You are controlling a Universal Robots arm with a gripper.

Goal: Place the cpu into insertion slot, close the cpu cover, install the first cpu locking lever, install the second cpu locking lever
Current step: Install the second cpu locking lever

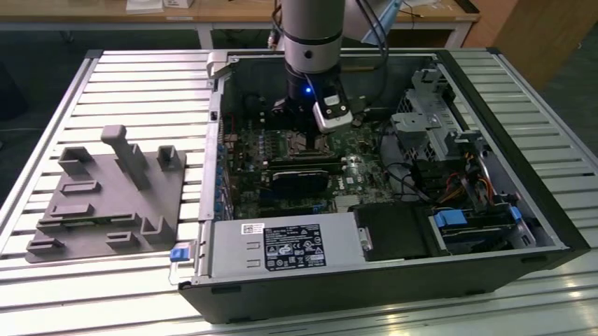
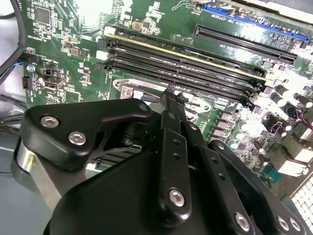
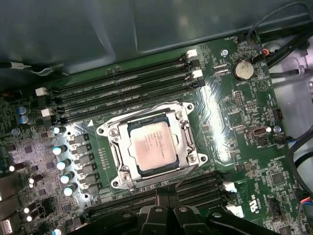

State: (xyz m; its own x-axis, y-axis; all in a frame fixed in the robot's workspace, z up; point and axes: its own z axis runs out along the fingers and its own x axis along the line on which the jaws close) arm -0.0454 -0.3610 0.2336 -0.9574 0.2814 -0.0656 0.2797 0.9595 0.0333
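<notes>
CPU (image 3: pixel 152 147) lies seated beneath the lowered CPU cover (image 3: pixel 183 142). Gripper (image 3: pixel 164 193), fingers pinched together and empty, stands just beside; apply pressure squarely and steadily to prevent slipping.

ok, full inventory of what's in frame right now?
computer case: one, black, open, on the table
slatted table: one, silver, under everything
fixture block: one, grey, on the table at the exterior view's left of the case
motherboard: one, green, inside the case
cpu: one, silver-grey, seated mid-board
cpu cover: one, silvery frame, lying flat around the cpu
memory slots: two banks, black, flanking the cpu
coin cell: one, silver, near a board corner
power supply: one, grey with a black label, inside the case
card: one, black, across the board
arm: one, grey, reaching into the case
gripper: one, black, low over the board by the cpu cover
</notes>
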